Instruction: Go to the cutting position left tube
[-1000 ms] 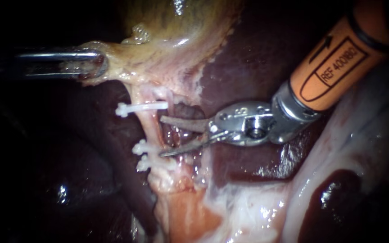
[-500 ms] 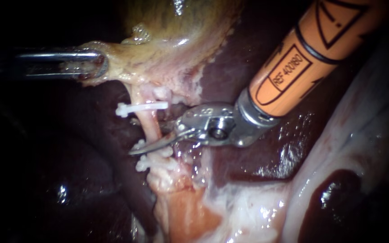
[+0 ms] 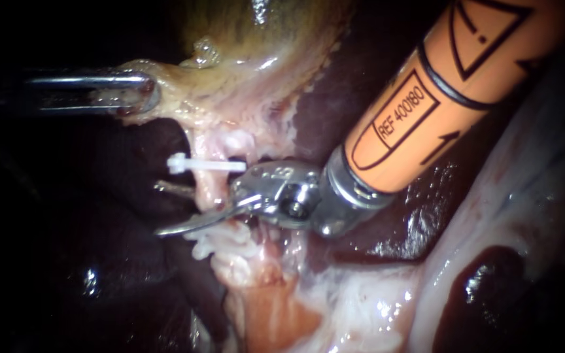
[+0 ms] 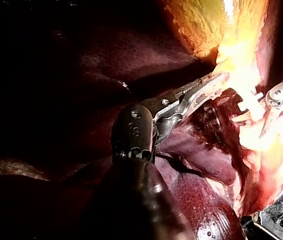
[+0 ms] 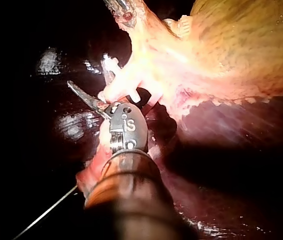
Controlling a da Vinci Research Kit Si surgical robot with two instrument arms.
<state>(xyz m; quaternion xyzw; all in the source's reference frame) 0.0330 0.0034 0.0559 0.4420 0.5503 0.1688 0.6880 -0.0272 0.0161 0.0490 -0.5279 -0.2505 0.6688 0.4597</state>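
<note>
At the far left, the left instrument [image 3: 135,93] comes in level. Its tool is clamped on a pale flap at the edge of the gallbladder [image 3: 256,39], one jaw on each side of the tissue. The left wrist view shows the same closed bite.

Just right of and below that grip, the clipped tube [image 3: 207,189] hangs from the gallbladder's neck. Its long axis runs nearly straight up and down the endoscope view, from the neck toward the pale pink tissue beneath. A white clip [image 3: 205,164] lies across its upper part, at right angles to it and pointing left. A cluster of white clips [image 3: 214,240] sits lower on the tube.

The right instrument [image 3: 158,209] enters from the upper right on an orange shaft, and its metal wrist lies just right of the tube. Its tool is a pair of thin blades pointing left, and they stand apart. One blade passes in front of the tube and the other shows beyond it, so the tube lies between them, in the stretch between the upper clip and the lower cluster. Whether either blade touches the tube is hard to tell here. Glossy dark liver [image 3: 387,229] lies under and to the right of the shaft.
</note>
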